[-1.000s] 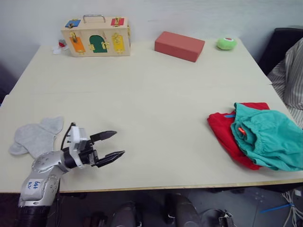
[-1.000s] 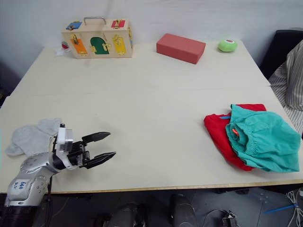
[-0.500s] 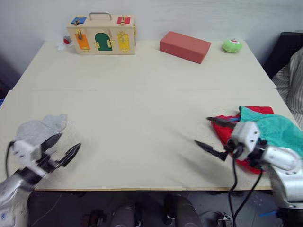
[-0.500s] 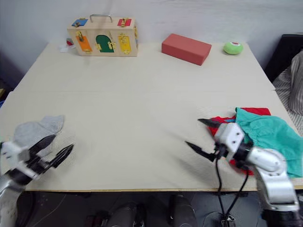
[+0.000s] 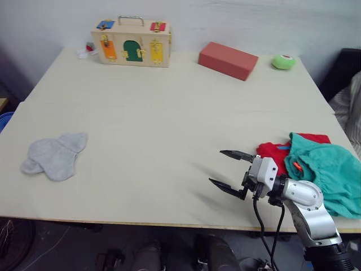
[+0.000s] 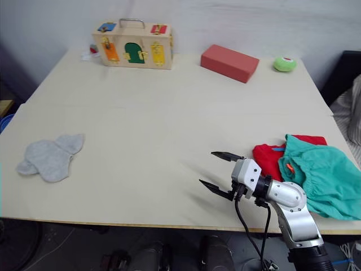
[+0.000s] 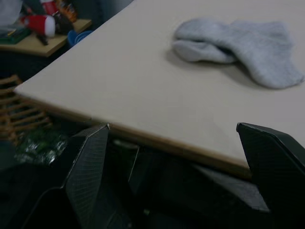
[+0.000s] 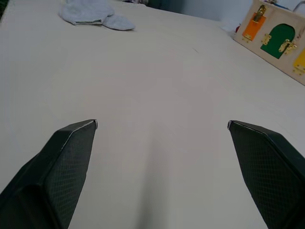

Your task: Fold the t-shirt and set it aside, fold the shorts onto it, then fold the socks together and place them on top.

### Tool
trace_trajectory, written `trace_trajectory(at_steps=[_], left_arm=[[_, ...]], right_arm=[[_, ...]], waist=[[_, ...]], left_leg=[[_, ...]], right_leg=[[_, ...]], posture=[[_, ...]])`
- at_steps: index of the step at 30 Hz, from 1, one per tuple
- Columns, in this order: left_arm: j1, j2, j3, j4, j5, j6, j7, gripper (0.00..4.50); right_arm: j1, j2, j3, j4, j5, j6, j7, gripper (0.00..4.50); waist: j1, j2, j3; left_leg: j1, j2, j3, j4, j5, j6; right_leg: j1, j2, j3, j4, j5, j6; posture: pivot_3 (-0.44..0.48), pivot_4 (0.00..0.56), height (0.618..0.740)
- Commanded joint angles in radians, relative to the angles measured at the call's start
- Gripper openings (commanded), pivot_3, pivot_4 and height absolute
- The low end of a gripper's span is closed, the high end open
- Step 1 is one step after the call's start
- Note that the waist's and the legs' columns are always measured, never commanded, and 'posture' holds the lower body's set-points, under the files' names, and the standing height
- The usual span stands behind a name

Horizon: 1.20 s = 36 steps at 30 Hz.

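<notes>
The right gripper (image 5: 230, 174) hovers spread over the near right of the desk (image 5: 169, 113), holding nothing; the left gripper (image 7: 176, 157), also spread and empty, sits off the desk's near edge by the socks (image 5: 54, 155), which lie at near left; just right of the right gripper, the teal shorts (image 5: 324, 169) rest atop the red t-shirt (image 5: 273, 155); far back stand a wooden latch box (image 5: 132, 41), a red-brown block (image 5: 228, 60) and a green ball (image 5: 283, 61).

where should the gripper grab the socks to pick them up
Probably the left end of the socks, nearest the table's left edge, coming in low from the left side. They lie limp on the table, but a side approach can bite the raised, folded end; the open left gripper looks nearest.
</notes>
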Motion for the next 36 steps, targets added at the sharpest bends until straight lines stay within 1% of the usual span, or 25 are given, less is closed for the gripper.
trace_trajectory(at_steps=[1,2,3,4,5,6,7,8,9,10,11,13,14,15,17,18,20,21,23,26,29,30,33,36], left_arm=[[0.012,0.07,-0.013,-0.084,-0.024,0.057,-0.007,4.5],[0.003,0.103,-0.038,-0.108,-0.018,0.082,-0.018,4.5],[-0.029,0.18,-0.079,-0.128,-0.002,0.121,-0.036,4.5],[-0.05,0.233,-0.104,-0.14,0.009,0.148,-0.047,4.5],[-0.062,0.264,-0.116,-0.143,0.013,0.164,-0.051,4.5],[-0.093,0.315,-0.128,-0.129,0.033,0.175,-0.051,4.5],[-0.116,0.387,-0.159,-0.103,0.073,0.172,-0.088,4.5],[-0.133,0.44,-0.183,-0.084,0.104,0.171,-0.116,4.5],[-0.187,0.507,-0.211,-0.035,0.129,0.187,-0.13,4.5],[-0.229,0.556,-0.235,0.007,0.149,0.195,-0.142,4.5],[-0.262,0.584,-0.249,0.04,0.161,0.201,-0.146,4.5],[-0.332,0.69,-0.339,0.151,0.239,0.182,-0.215,4.5],[-0.358,0.728,-0.375,0.196,0.269,0.175,-0.244,4.5],[-0.414,0.767,-0.412,0.264,0.289,0.183,-0.264,4.5],[-0.5,0.823,-0.463,0.363,0.301,0.214,-0.309,4.5],[-0.534,0.853,-0.485,0.419,0.318,0.201,-0.341,4.5],[-0.569,0.9,-0.514,0.489,0.355,0.142,-0.409,4.5],[-0.592,0.926,-0.535,0.54,0.384,0.083,-0.437,4.5],[-0.647,0.953,-0.583,0.643,0.438,-0.054,-0.484,4.5],[-0.759,0.94,-0.661,0.761,0.484,-0.158,-0.539,4.5],[-0.931,0.901,-0.781,0.903,0.595,-0.297,-0.518,4.5],[-0.976,0.89,-0.805,0.941,0.618,-0.325,-0.509,4.5],[-1.117,0.836,-0.852,1.048,0.656,-0.338,-0.484,4.5],[-1.189,0.815,-0.899,1.134,0.709,-0.379,-0.471,4.5]], right_arm=[[0.036,-0.022,-0.02,-0.062,0.087,-0.015,0.058,4.48],[0.051,-0.033,-0.028,-0.083,0.122,-0.005,0.083,4.48],[0.077,-0.055,-0.041,-0.128,0.181,0.035,0.105,4.48],[0.095,-0.07,-0.051,-0.159,0.221,0.064,0.117,4.48],[0.104,-0.08,-0.055,-0.177,0.244,0.083,0.121,4.48],[0.109,-0.086,-0.057,-0.191,0.245,0.091,0.113,4.48],[0.112,-0.09,-0.056,-0.202,0.238,0.095,0.101,4.48],[0.115,-0.093,-0.056,-0.212,0.234,0.099,0.093,4.48],[0.118,-0.094,-0.056,-0.222,0.232,0.11,0.082,4.48],[0.121,-0.095,-0.057,-0.229,0.233,0.118,0.074,4.48],[0.121,-0.095,-0.056,-0.232,0.233,0.125,0.068,4.48],[0.126,-0.094,-0.059,-0.239,0.227,0.132,0.057,4.48],[0.128,-0.094,-0.06,-0.242,0.224,0.134,0.054,4.48],[0.129,-0.091,-0.063,-0.245,0.222,0.139,0.043,4.48],[0.131,-0.091,-0.067,-0.25,0.215,0.14,0.031,4.48],[0.132,-0.092,-0.07,-0.252,0.214,0.143,0.024,4.48],[0.133,-0.095,-0.075,-0.254,0.213,0.146,0.015,4.48],[0.135,-0.096,-0.078,-0.258,0.216,0.151,0.009,4.48],[0.14,-0.098,-0.081,-0.265,0.218,0.156,0.003,4.48],[0.139,-0.1,-0.082,-0.265,0.221,0.162,-0.001,4.48],[0.127,-0.104,-0.081,-0.265,0.221,0.174,-0.005,4.48],[0.123,-0.105,-0.083,-0.265,0.222,0.178,-0.006,4.48],[0.124,-0.111,-0.093,-0.265,0.222,0.184,-0.007,4.48],[0.126,-0.113,-0.103,-0.266,0.216,0.184,-0.014,4.48]], waist=[[0.026,0.002,0.001],[0.042,0.002,0.001],[0.05,0.002,0.002],[0.058,0.003,0.002],[0.063,0.003,0.002],[0.063,0.004,0.002],[0.061,0.004,0.002],[0.059,0.004,0.002],[0.053,0.003,0.002],[0.047,0.004,0.002],[0.041,0.004,0.002],[0.032,0.004,0.002],[0.028,0.004,0.002],[0.024,0.004,0.002],[0.02,0.004,0.003],[0.017,0.003,0.003],[0.009,0.002,0.003],[0.008,0.002,0.003],[0.01,0.002,0.003],[0.012,0.002,0.003],[0.016,0.002,0.003],[0.018,0.001,0.003],[0.022,-0.001,0.003],[0.018,-0.003,0.002]], left_leg=[[-0.001,0.0,0.001,0.0,-0.001,-0.002],[-0.001,0.0,0.001,0.0,-0.001,-0.002],[-0.001,0.0,0.0,0.0,-0.001,-0.003],[-0.001,0.0,-0.001,0.0,-0.001,-0.003],[-0.001,0.0,-0.001,0.0,-0.001,-0.003],[-0.001,0.0,0.0,-0.001,-0.001,-0.004],[0.0,0.0,0.001,-0.001,-0.001,-0.004],[0.0,0.0,0.002,-0.001,-0.001,-0.004],[0.0,0.0,0.002,-0.002,-0.001,-0.004],[0.0,0.001,0.003,-0.002,-0.002,-0.004],[-0.001,0.001,0.004,-0.003,-0.001,-0.004],[-0.001,0.001,0.008,-0.004,0.002,-0.003],[-0.001,0.001,0.01,-0.004,0.003,-0.006],[-0.001,0.002,0.011,-0.004,0.003,-0.007],[-0.001,0.002,0.014,-0.006,0.003,-0.007],[-0.001,0.002,0.014,-0.006,0.002,-0.007],[-0.002,0.002,0.015,-0.006,0.002,-0.008],[-0.001,0.002,0.016,-0.006,0.002,-0.008],[-0.001,0.002,0.018,-0.006,0.001,-0.008],[-0.001,0.002,0.019,-0.006,0.001,-0.008],[0.0,0.002,0.02,-0.005,0.001,-0.008],[0.0,0.002,0.02,-0.005,0.001,-0.008],[0.0,0.002,0.02,-0.003,0.002,-0.007],[0.0,0.001,0.021,-0.003,0.002,-0.007]], right_leg=[[-0.001,0.0,0.002,0.0,0.0,0.0],[-0.001,0.0,0.002,0.0,0.0,-0.001],[-0.002,0.0,0.002,0.0,-0.001,-0.002],[-0.002,0.0,0.002,0.0,-0.001,-0.003],[-0.004,0.0,0.003,0.0,-0.002,-0.003],[-0.005,0.0,0.004,0.001,-0.002,-0.004],[-0.002,0.0,0.005,0.001,-0.001,-0.004],[-0.003,0.0,0.005,0.001,-0.001,-0.004],[-0.003,0.0,0.005,0.001,-0.001,-0.004],[-0.003,0.001,0.005,0.001,-0.001,-0.004],[-0.004,0.001,0.006,0.001,-0.001,-0.004],[-0.007,0.002,0.009,0.003,-0.001,-0.004],[-0.008,0.003,0.01,0.003,-0.001,-0.003],[-0.008,0.004,0.011,0.003,-0.002,-0.003],[-0.009,0.005,0.013,0.006,-0.002,-0.003],[-0.01,0.005,0.013,0.007,-0.002,-0.002],[-0.011,0.006,0.013,0.007,-0.002,-0.002],[-0.011,0.006,0.015,0.007,-0.002,-0.002],[-0.012,0.006,0.016,0.007,-0.003,-0.001],[-0.012,0.006,0.017,0.007,-0.003,-0.001],[-0.013,0.005,0.018,0.007,-0.003,-0.001],[-0.013,0.005,0.018,0.007,-0.003,-0.001],[-0.013,0.005,0.019,0.011,-0.003,-0.001],[-0.013,0.005,0.019,0.014,-0.002,0.0]], posture=[[0.0,0.15,0.74],[0.0,0.15,0.74],[0.0,0.15,0.74],[0.0,0.15,0.74],[0.0,0.15,0.74],[0.0,0.15,0.74],[0.0,0.15,0.74],[0.0,0.15,0.74],[0.0,0.15,0.74],[0.0,0.15,0.74],[0.0,0.15,0.74],[0.0,0.15,0.74],[0.0,0.15,0.74],[0.0,0.15,0.74],[0.0,0.15,0.74],[0.0,0.15,0.74],[0.0,0.15,0.74],[0.0,0.15,0.74],[0.0,0.15,0.74],[0.0,0.15,0.74],[0.0,0.15,0.74],[0.0,0.15,0.74],[0.0,0.15,0.74],[0.0,0.15,0.74]])
